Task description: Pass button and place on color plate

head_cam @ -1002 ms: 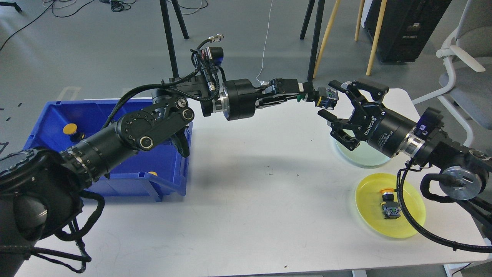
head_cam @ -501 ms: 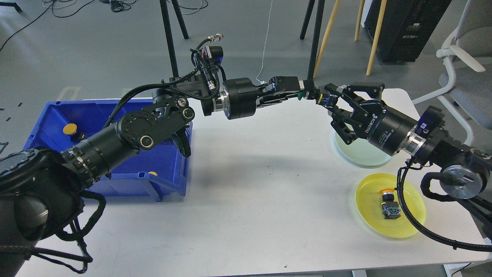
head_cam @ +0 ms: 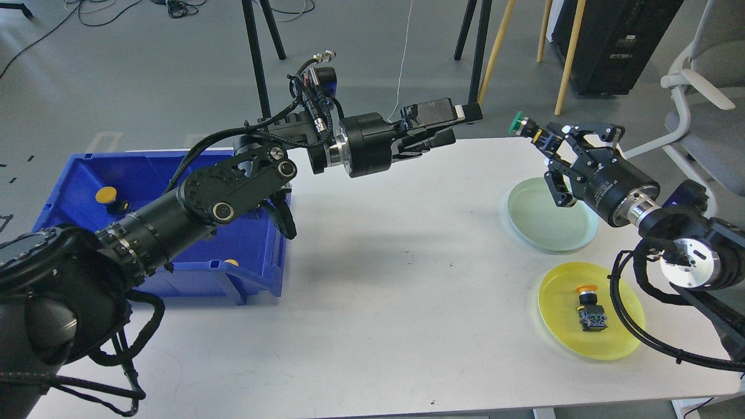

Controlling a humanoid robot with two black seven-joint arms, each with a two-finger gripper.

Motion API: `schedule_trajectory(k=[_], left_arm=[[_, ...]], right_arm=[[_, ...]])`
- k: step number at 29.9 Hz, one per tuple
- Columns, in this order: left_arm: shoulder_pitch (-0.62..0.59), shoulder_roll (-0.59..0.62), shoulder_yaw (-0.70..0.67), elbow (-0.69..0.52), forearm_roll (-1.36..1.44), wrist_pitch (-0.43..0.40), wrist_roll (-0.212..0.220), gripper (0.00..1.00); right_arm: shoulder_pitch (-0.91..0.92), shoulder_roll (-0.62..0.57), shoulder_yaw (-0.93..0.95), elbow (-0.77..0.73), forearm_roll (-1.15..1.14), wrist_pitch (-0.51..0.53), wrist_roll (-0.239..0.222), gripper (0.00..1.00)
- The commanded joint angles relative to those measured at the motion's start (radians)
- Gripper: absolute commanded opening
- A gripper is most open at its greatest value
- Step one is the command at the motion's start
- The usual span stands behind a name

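My right gripper (head_cam: 544,141) is shut on a green-capped button (head_cam: 522,127) and holds it in the air above the far edge of the pale green plate (head_cam: 550,216). My left gripper (head_cam: 460,123) is open and empty, held over the table's far side, well left of the button. The yellow plate (head_cam: 591,310) lies at the right front with a yellow-capped button (head_cam: 589,306) on it.
A blue bin (head_cam: 157,215) stands at the table's left with yellow-capped buttons (head_cam: 107,196) inside. Tripod legs and wooden legs stand behind the table. An office chair (head_cam: 704,116) is at the far right.
The green button has passed from my left gripper to my right. The left gripper opened and rose slightly. The right gripper closed on the button and pulled right.
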Motion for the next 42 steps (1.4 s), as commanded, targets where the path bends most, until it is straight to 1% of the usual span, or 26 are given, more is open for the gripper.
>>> schedule_trajectory(k=[1,3,6,8,11,12,13,14,16,17,23,26,28,30,31,33,35,38,39,42], left_arm=[[0.001,-0.002,0.000,0.002,-0.002,0.000,0.000,0.94],[0.001,-0.002,0.000,0.002,-0.004,0.000,0.000,0.94],[0.001,-0.002,0.000,0.002,-0.004,0.000,0.000,0.94],[0.001,-0.003,0.000,0.002,-0.004,0.000,0.000,0.94],[0.002,-0.003,0.000,0.002,-0.010,0.000,0.000,0.94],[0.002,-0.003,0.000,0.002,-0.010,0.000,0.000,0.94],[0.004,-0.003,0.000,0.002,-0.010,0.000,0.000,0.94],[0.005,-0.003,0.000,0.002,-0.010,0.000,0.000,0.94],[0.007,-0.003,0.000,0.002,-0.010,0.000,0.000,0.94],[0.007,-0.003,0.000,0.002,-0.010,0.000,0.000,0.94],[0.007,0.009,-0.007,0.002,-0.034,0.000,0.000,0.94],[0.007,0.038,-0.016,0.003,-0.096,0.000,0.000,0.94],[0.007,0.086,-0.046,0.003,-0.180,0.000,0.000,0.94],[0.008,0.130,-0.069,0.002,-0.316,0.000,0.000,0.94],[0.008,0.145,-0.069,-0.001,-0.378,0.000,0.000,0.94],[0.016,0.187,-0.069,-0.006,-0.496,0.000,0.000,0.94],[0.042,0.228,-0.073,-0.020,-0.568,0.000,0.000,0.94],[0.076,0.262,-0.099,-0.035,-0.617,0.000,0.000,0.94],[0.090,0.262,-0.118,-0.035,-0.624,0.000,0.000,0.94],[0.122,0.252,-0.158,-0.035,-0.627,0.000,0.000,0.94]], right_arm=[[0.022,0.096,-0.014,-0.194,0.048,-0.199,-0.135,0.00],[0.049,0.149,-0.043,-0.278,0.037,-0.245,-0.181,0.00],[0.079,0.192,-0.114,-0.395,0.009,-0.250,-0.186,0.00],[0.089,0.212,-0.120,-0.400,0.009,-0.249,-0.184,0.01],[0.093,0.215,-0.119,-0.392,0.008,-0.249,-0.181,0.12],[0.101,0.215,-0.117,-0.386,0.009,-0.249,-0.178,0.17],[0.110,0.215,-0.117,-0.380,0.009,-0.247,-0.177,0.25],[0.113,0.215,-0.117,-0.372,0.009,-0.247,-0.177,0.38],[0.116,0.213,-0.117,-0.361,0.008,-0.241,-0.177,0.83],[0.118,0.213,-0.115,-0.360,0.008,-0.239,-0.177,0.97],[0.118,0.207,-0.094,-0.348,0.009,-0.227,-0.178,0.97],[0.121,0.184,-0.057,-0.247,0.009,-0.187,-0.175,0.98],[0.121,0.137,0.022,-0.138,0.008,-0.100,-0.175,0.98],[0.130,0.089,0.088,-0.044,0.005,0.036,-0.175,0.98],[0.144,0.075,0.099,-0.024,0.005,0.091,-0.175,0.98],[0.194,0.049,0.101,-0.015,0.014,0.207,-0.175,0.98],[0.216,0.009,0.107,-0.019,0.038,0.349,-0.172,0.98],[0.222,-0.008,0.098,-0.065,0.142,0.614,-0.174,0.98],[0.220,-0.002,0.096,-0.088,0.178,0.685,-0.174,0.98],[0.219,0.008,0.086,-0.120,0.212,0.685,-0.175,0.98]])
